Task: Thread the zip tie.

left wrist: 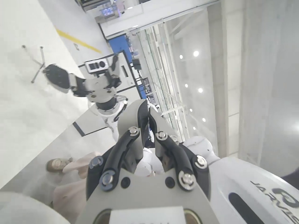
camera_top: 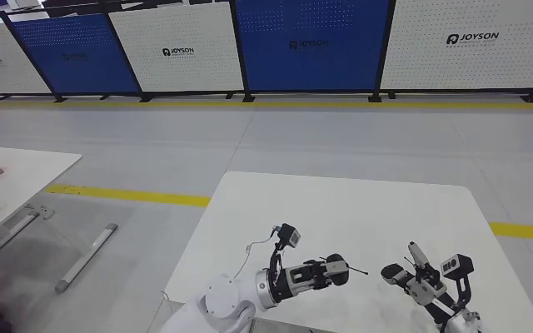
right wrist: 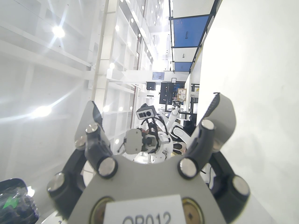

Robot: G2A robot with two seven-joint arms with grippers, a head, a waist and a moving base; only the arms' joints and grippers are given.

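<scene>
White desk (camera_top: pixel 350 208) here, we've got left jaws clenched on the zip tie (camera_top: pixel 359 270), right jaws released.

Left claw (left wrist: pixel 147 108) pinched shut, right claw (right wrist: pixel 155 99) spread wide, facing each other.

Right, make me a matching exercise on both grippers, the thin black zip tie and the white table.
Things: 1 left gripper; 2 right gripper; 3 thin black zip tie; 4 white rectangular table.
States: A open, empty; B under both arms; C shut on the tie; D sticks out toward the right gripper.
Pairs: 1-C, 2-A, 3-D, 4-B.
</scene>
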